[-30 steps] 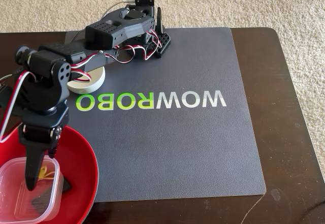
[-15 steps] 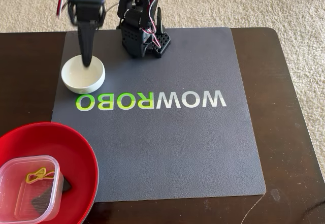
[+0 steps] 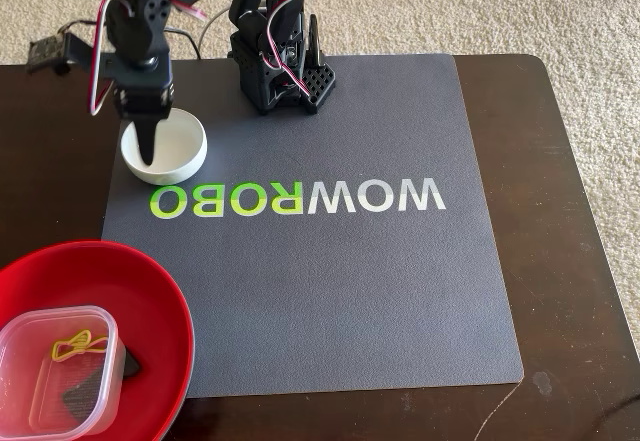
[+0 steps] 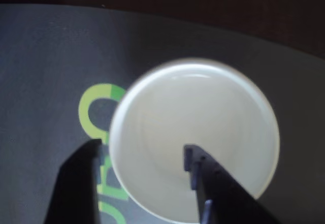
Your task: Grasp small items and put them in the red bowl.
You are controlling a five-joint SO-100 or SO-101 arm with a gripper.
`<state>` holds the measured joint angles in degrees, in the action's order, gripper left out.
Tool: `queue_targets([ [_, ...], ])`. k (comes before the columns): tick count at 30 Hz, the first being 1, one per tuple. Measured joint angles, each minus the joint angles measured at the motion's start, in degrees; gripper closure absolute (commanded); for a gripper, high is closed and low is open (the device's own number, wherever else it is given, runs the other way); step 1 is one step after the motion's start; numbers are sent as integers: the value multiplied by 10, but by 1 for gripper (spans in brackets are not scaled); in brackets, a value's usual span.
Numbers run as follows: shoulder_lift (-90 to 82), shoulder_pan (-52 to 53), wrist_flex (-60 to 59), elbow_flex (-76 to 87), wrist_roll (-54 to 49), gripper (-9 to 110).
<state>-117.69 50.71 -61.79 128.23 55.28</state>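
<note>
The small white bowl [image 3: 172, 147] sits on the grey mat's far left; in the wrist view this white bowl [image 4: 203, 112] fills the middle. My gripper [image 3: 150, 157] hangs over its left rim, open. In the wrist view the gripper [image 4: 142, 148] straddles that rim, with one finger [image 4: 78, 183] outside on the mat and the other finger [image 4: 213, 193] inside the bowl. The red bowl [image 3: 150, 291] stands at the near left corner. It holds the clear square tub [image 3: 25, 346], the yellow-green band [image 3: 72, 344] inside the tub, and a black block [image 3: 131, 364] beside it.
The arm's black base [image 3: 275, 61] stands at the mat's far edge, just right of the white bowl. The grey mat [image 3: 350, 281] with WOWROBO lettering covers most of the dark wooden table [image 3: 570, 211]. Carpet lies beyond the table's edges.
The arm has swung from over the tub in the red bowl to the far left. It has since come down so the gripper straddles the white bowl's rim.
</note>
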Motion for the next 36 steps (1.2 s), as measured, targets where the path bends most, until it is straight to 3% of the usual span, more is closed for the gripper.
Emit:
queue_targets([
  [8, 140, -53, 22, -47, -75, 85],
  [12, 149, -47, 21, -47, -79, 101],
  [19, 150, -55, 26, -47, -73, 101],
  [24, 95, -54, 11, -46, -125, 101],
  [36, 87, -153, -228, -285, -260, 102],
])
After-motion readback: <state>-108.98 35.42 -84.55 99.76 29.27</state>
